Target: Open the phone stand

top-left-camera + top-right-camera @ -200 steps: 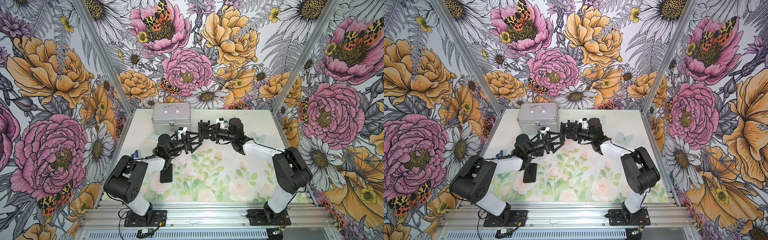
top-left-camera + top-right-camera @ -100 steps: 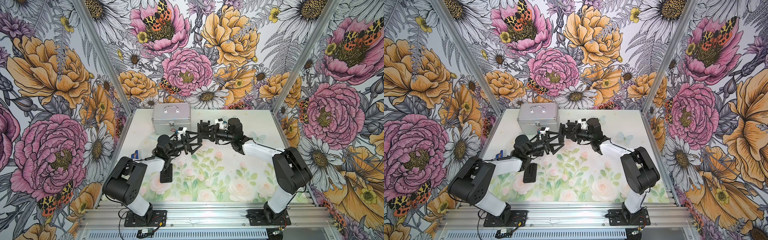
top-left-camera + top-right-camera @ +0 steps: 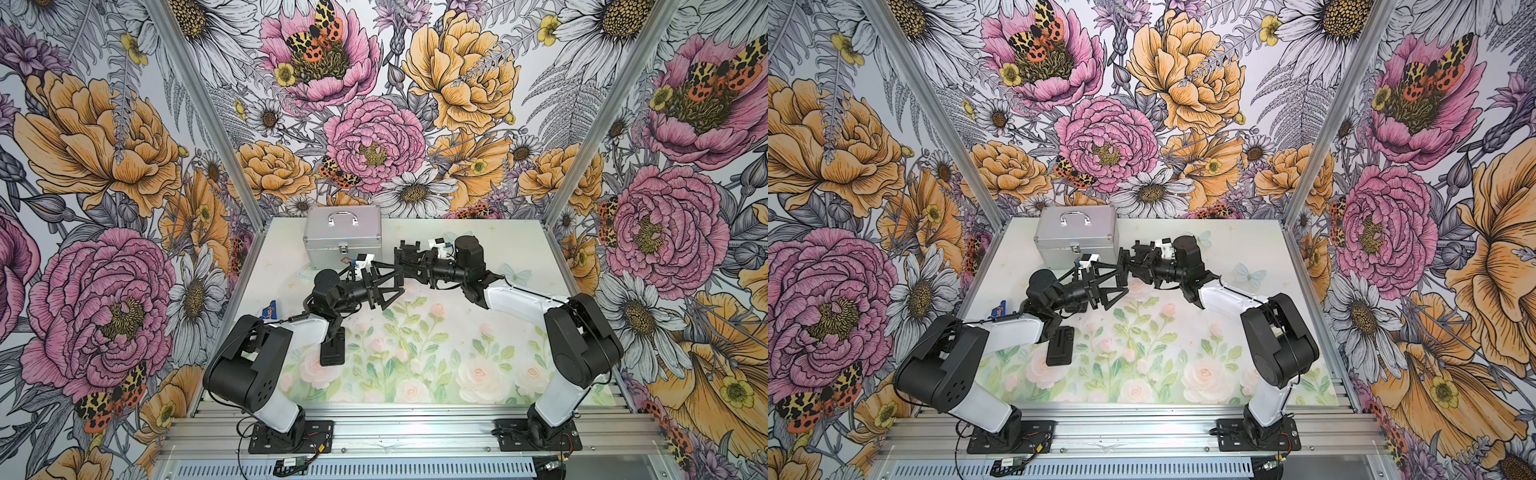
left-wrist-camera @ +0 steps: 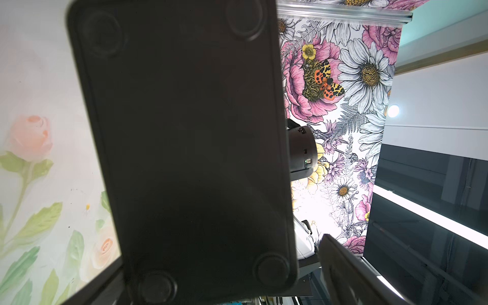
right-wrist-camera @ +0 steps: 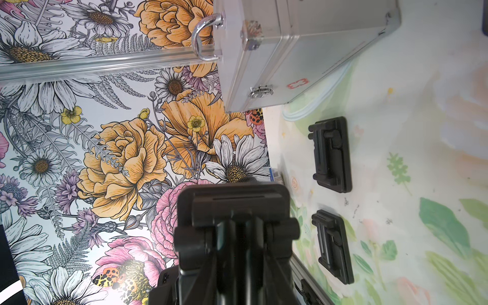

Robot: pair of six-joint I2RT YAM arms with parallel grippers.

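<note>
A black phone stand [image 3: 409, 248] hangs in the air mid-table, and my right gripper [image 3: 415, 270] is shut on it. In the right wrist view the stand's folded plate [image 5: 233, 200] sticks out past the right gripper [image 5: 239, 237], which clamps the hinge arm. My left gripper [image 3: 386, 282] faces it from the left with its jaws spread wide. The stand's flat underside [image 4: 184, 145], with round feet, fills the left wrist view. One finger [image 4: 353, 274] of the left gripper [image 4: 220, 253] stands clear of the plate's edge.
A silver case [image 3: 343, 237] stands at the back left. Two more folded black stands [image 5: 331, 154] [image 5: 332, 245] lie flat on the floral mat; one stand [image 3: 332, 347] shows beside the left arm. A small blue item [image 3: 270, 309] sits by the left wall.
My left gripper's jaws have spread wider off the stand's base. Both arms have hardly moved, and the right gripper keeps its hold.
</note>
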